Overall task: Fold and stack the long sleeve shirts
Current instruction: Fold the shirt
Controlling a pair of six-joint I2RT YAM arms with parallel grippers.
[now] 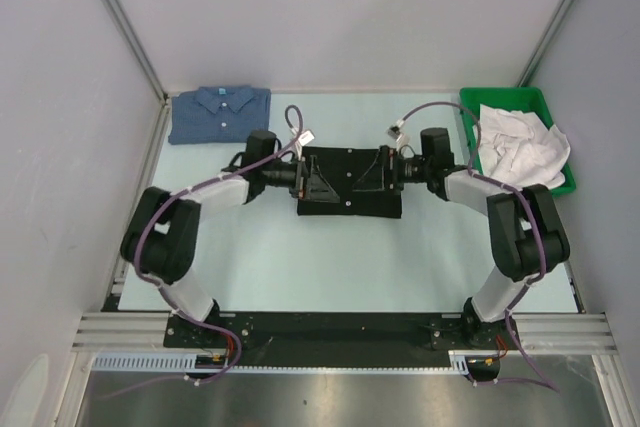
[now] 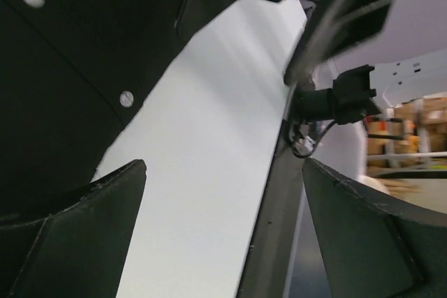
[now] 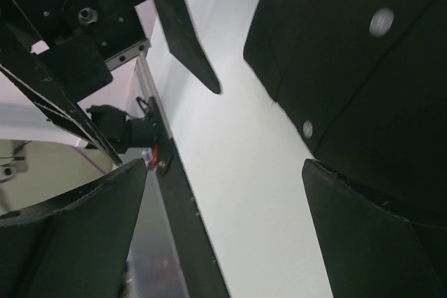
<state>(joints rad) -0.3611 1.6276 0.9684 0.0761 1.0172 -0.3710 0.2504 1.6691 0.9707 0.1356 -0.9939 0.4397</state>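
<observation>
Nearest you, at the near edge of the pale bench [image 1: 330, 267], stand the bases of two black arms, both reaching inward to the middle.

Task items, condition:
- You have a large black cloth shirt [image 1: 350, 192] at the centre of the bench, folded into a flat, wide rectangle. Small pale buttons show on it in both wrist views [image 2: 126, 98] [image 3: 307, 128].
- You have a blue denim-like collared shirt [image 1: 220, 112] at the far left corner, folded into a neat rectangle with its collar toward the far edge. It lies well apart from the black one; the two are not stacked.

Grippers:
- Your left gripper [image 1: 322, 185] is at the left edge of the black shirt, fingers spread wide, nothing between them.
- Your right gripper [image 1: 378, 172] is at the right edge of the same shirt, fingers likewise spread and holding nothing.
- In each wrist view bare bench shows between the fingers, with black cloth to one side. Whether any fingertip touches the cloth cannot be told.

Containers:
- One green plastic bin [image 1: 465, 112] sits at the far right corner. It holds a crumpled heap of white cloth [image 1: 515, 142] that rises above its rim; the number of pieces in the heap cannot be told.

Count: two shirts, one bin, one white heap, two arms.
</observation>
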